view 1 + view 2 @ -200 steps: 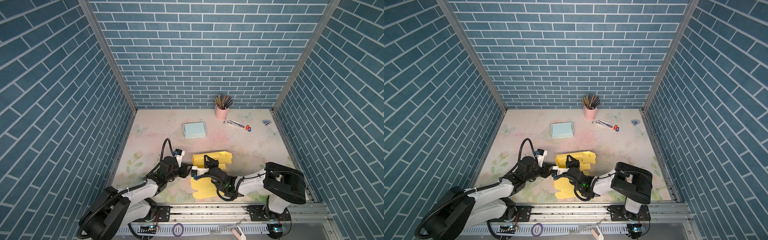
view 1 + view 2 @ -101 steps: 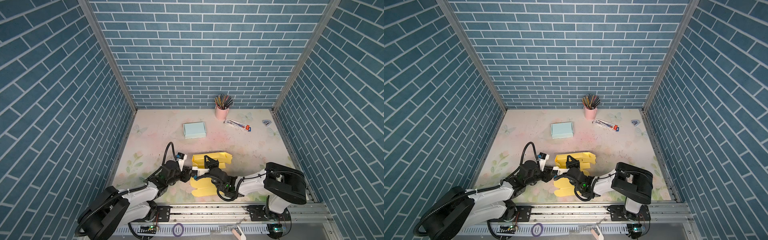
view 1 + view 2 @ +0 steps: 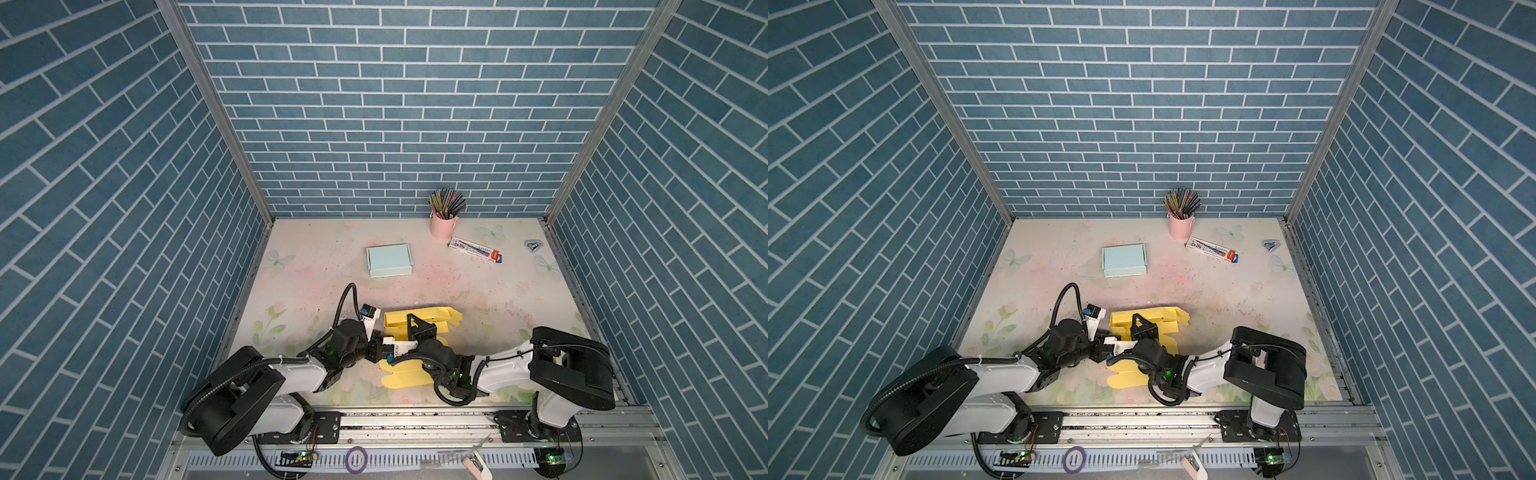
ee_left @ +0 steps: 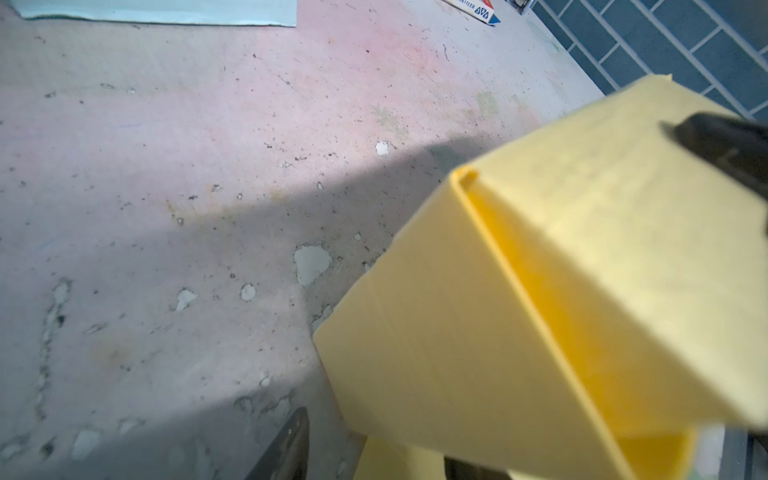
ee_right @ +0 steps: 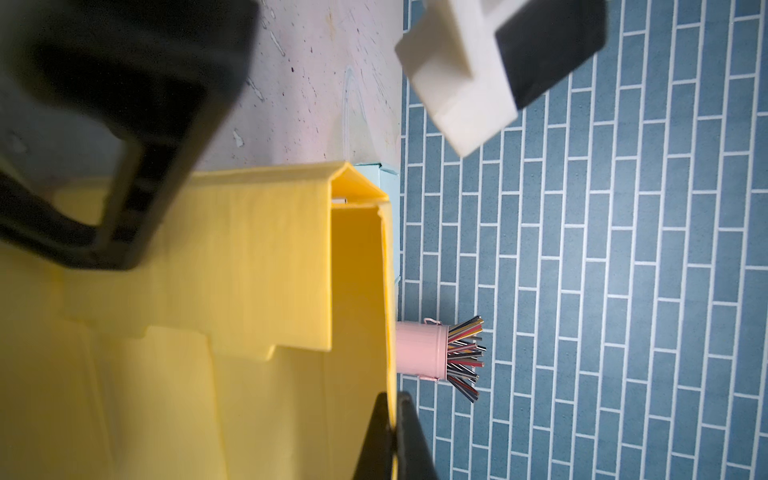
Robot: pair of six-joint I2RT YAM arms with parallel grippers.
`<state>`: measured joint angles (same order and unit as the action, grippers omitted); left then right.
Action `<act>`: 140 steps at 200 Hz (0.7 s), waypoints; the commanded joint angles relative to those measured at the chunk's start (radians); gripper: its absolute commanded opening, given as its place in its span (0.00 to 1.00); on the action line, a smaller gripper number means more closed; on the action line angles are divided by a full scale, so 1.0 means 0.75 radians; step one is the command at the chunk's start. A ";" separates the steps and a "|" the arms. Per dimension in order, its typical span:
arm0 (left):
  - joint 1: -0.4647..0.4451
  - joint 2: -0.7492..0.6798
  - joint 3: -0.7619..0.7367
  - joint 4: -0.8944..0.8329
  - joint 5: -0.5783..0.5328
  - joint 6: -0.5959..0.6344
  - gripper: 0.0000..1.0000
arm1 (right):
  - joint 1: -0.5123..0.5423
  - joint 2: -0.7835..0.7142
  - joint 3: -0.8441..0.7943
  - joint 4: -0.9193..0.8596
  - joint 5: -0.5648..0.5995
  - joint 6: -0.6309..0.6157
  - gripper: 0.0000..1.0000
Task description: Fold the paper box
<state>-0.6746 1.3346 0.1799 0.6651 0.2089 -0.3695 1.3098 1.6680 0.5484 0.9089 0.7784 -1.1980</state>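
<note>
The half-folded yellow paper box [image 3: 446, 316] lies near the middle of the tabletop's [image 3: 316, 266] front edge, one raised wall pinched in the clamped right gripper [image 5: 392, 440], while the left gripper [image 3: 376, 352], jaws parted and loose, sits just beside its left end

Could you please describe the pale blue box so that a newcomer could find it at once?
On the table, look toward the back wall, left of the pink cup. The pale blue box lies flat there, alone. It is closed and blue, unlike the half-folded yellow box in front.
</note>
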 commanded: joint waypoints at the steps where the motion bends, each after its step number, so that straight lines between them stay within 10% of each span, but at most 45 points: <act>1: -0.026 0.022 0.030 0.100 -0.079 0.065 0.52 | 0.023 -0.046 -0.008 -0.063 -0.003 0.084 0.00; 140: -0.202 0.104 0.049 0.272 -0.429 0.133 0.42 | 0.024 -0.062 0.049 -0.281 -0.048 0.270 0.00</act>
<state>-0.8082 1.3945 0.1932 0.8074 -0.0429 -0.2882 1.3201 1.6226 0.5682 0.7490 0.7666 -1.0508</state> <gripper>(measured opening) 0.448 0.043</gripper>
